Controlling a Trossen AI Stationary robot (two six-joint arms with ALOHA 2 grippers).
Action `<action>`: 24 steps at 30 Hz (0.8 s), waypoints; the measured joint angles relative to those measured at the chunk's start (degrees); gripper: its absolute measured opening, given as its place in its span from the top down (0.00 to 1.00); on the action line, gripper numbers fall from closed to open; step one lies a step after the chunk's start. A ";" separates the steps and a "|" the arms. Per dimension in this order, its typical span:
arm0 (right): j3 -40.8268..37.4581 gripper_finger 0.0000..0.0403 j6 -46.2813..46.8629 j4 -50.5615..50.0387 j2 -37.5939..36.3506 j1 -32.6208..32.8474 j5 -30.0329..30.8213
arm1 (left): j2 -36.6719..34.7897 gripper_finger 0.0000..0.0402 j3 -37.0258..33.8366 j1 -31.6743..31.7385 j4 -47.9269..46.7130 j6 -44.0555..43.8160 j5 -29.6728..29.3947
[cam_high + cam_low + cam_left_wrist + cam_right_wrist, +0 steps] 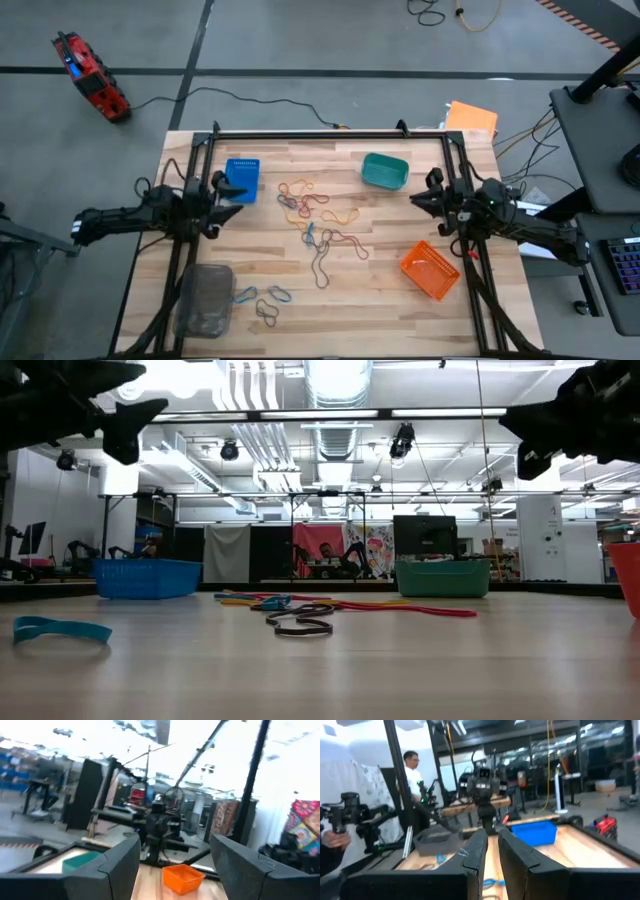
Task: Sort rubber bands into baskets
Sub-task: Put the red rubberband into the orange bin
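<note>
left gripper (228,188) raised over the table's left side, fingers spread wide, nothing between them. its arm reaches in level from the left edge, pointing toward the middle. in its wrist view the two fingers (107,865) stand far apart with the orange basket (183,877) showing in the gap.

right gripper (422,197) mirrors it on the right side, also held high, fingers drawn nearly together and empty. arm comes in level from the right edge, pointing at the middle. in the low view both grippers hang at the top corners, well above the wood.

blue basket (241,178) sits just beside the left gripper, toward the far edge. teal basket (384,171) is near the right gripper, also toward the far edge. orange basket (430,270) lies near the right arm, closer to the near edge. clear basket (204,298) sits at the near left.

rubber bands (315,215) lie loose in a tangle at the table's middle, between the two grippers: red, yellow, blue, tan. a few more bands (270,300), blue and dark, lie just beside the clear basket. none touched by either gripper.

a person (414,772) in white stands beyond the table in the right wrist view.
</note>
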 joint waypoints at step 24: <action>22.30 0.89 0.92 -4.10 31.90 -0.01 -2.22 | 30.54 0.44 12.55 -0.60 -11.91 -0.52 -3.26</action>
